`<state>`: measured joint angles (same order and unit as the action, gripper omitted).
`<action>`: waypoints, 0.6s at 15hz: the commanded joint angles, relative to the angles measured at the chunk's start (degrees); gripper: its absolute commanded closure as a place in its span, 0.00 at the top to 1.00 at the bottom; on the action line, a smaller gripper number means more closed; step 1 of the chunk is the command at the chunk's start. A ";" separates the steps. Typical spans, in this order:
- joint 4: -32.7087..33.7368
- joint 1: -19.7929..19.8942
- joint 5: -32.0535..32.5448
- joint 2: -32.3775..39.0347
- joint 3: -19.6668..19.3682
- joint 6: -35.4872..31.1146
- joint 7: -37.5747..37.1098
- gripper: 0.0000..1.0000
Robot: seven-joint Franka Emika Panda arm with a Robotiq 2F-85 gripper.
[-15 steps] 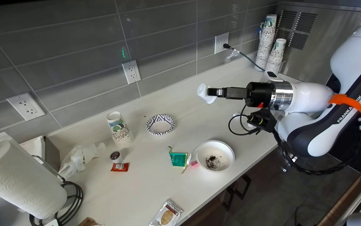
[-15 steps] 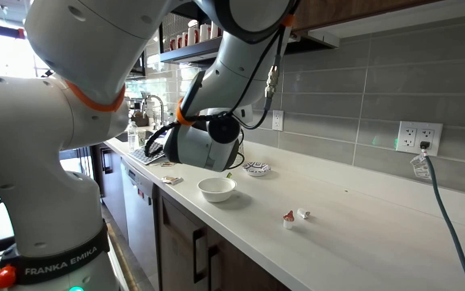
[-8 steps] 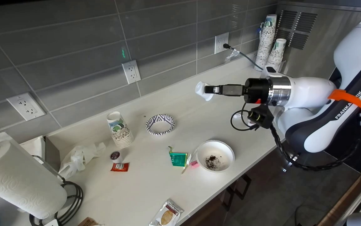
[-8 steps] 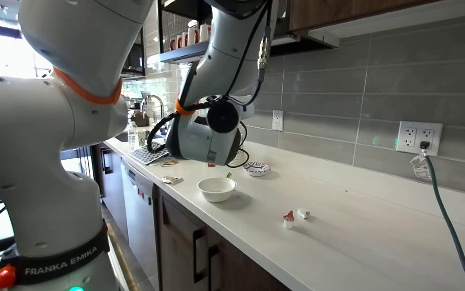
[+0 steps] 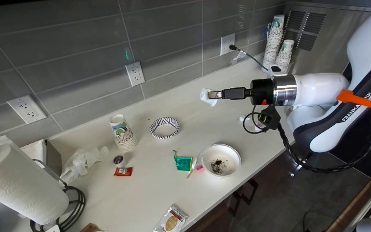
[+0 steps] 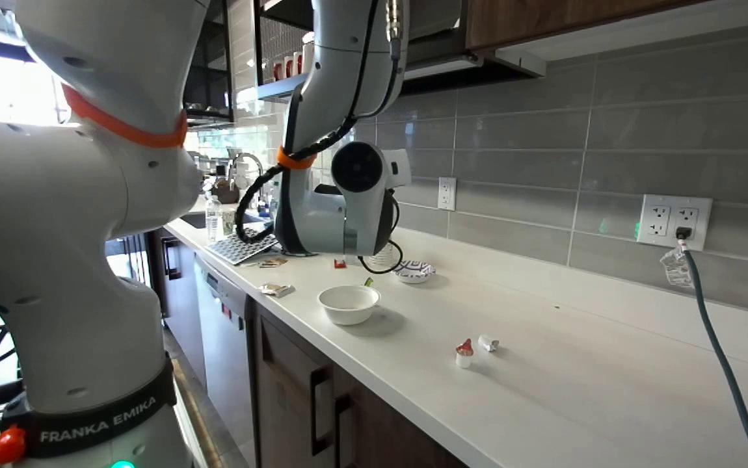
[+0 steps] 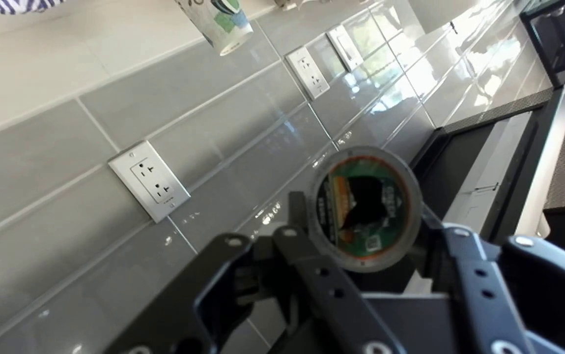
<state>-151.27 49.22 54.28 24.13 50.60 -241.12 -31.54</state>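
Pod (image 5: 204,96), long axis tilted, lid (image 7: 391,216) wristward.

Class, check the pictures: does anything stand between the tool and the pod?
Nothing visible does. In the wrist view, the tool grips the pod directly from opposite sides. In an exterior view, the pod appears held above the counter.

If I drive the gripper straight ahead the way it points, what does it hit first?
Probably the grey tiled wall, seen beyond the white pod that the gripper holds; the views leave the distance and exact angle unclear.
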 commanded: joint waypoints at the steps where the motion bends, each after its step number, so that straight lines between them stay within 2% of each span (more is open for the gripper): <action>1: 0.37 -7.64 0.40 -9.24 -8.50 3.02 -9.67 0.24; 5: 1.84 -18.43 3.55 -13.86 -20.62 7.70 -17.58 0.24; 9: 3.77 -30.00 9.40 -16.13 -33.40 12.39 -24.71 0.24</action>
<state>-148.75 26.65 59.28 11.31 25.19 -232.94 -49.44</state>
